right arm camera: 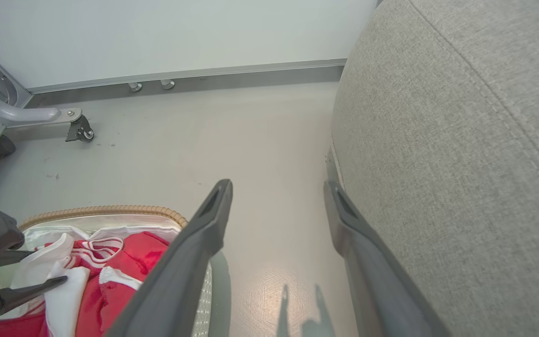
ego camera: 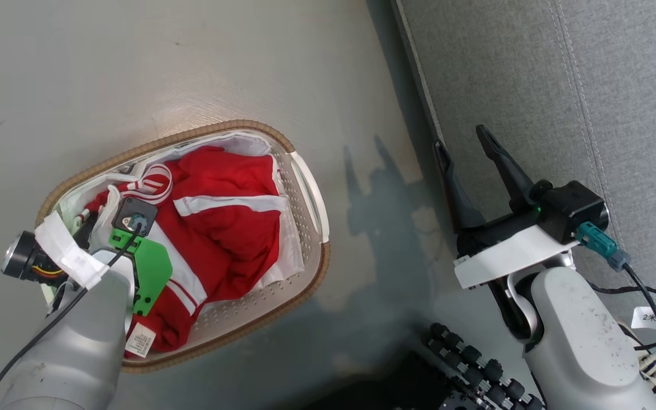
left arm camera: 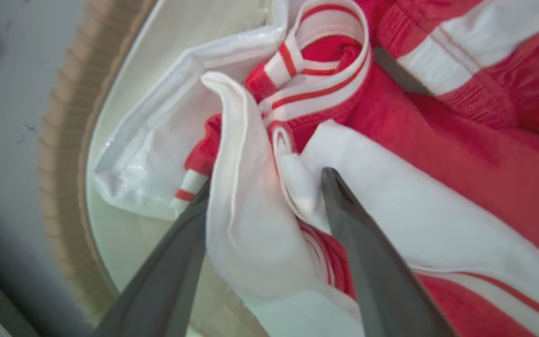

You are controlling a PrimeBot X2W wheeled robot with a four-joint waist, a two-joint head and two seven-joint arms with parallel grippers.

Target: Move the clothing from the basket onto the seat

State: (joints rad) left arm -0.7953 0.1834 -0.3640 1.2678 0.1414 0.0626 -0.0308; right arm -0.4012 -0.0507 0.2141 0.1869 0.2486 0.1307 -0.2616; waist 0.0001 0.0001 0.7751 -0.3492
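Red, soft clothing (ego camera: 231, 228) lies heaped in the basket (ego camera: 323, 267); left gripper (left arm camera: 267, 180) spreads wide around its white banded fold, which looks light, floppy, a fair hold. Right gripper (ego camera: 460, 138) gapes empty beside the seat (ego camera: 533, 85).

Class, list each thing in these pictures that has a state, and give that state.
Oval cream perforated plastic basket: upright, loaded.
Red white-striped fabric clothing: heaped inside the basket.
Grey woven-fabric sofa: bears no clothing where visible.
Left gripper: open, astride a white fabric fold.
Right gripper: open, holding nothing.
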